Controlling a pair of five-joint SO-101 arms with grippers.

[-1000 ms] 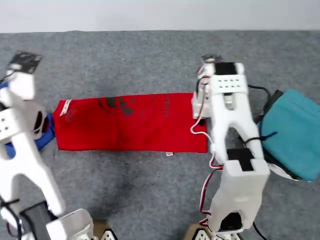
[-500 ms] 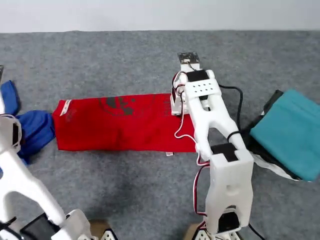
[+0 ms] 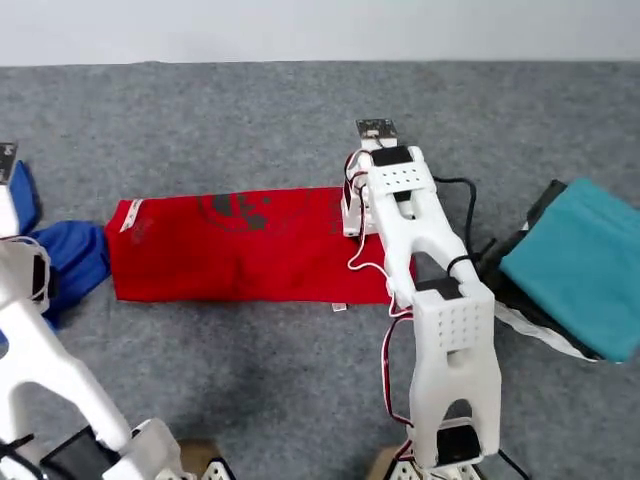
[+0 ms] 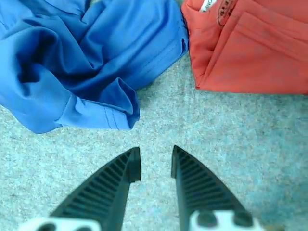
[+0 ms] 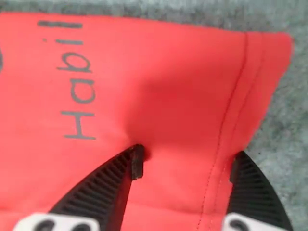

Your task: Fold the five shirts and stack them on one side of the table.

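Your right tool [image 5: 185, 161] sits on the red shirt [image 3: 250, 245] with its jaws spread wide: one fingertip [image 5: 137, 161] presses a dimple into the cloth, while the other rests by the stitched hem at the shirt's end. Nothing is pinched between them. That red shirt lies folded into a long flat band across the middle of the grey surface [image 3: 250, 120], and your right arm [image 3: 400, 195] stands over the band's end that is nearer the teal shirt [image 3: 585, 265]. The teal shirt rests folded at the surface's edge, on top of darker cloth and apart from the red one. Your left tool [image 4: 151, 161] hangs above bare surface with its jaws a narrow gap apart, holding nothing. It is near the crumpled blue shirt [image 4: 86, 62], which lies just beside the red shirt's other end.
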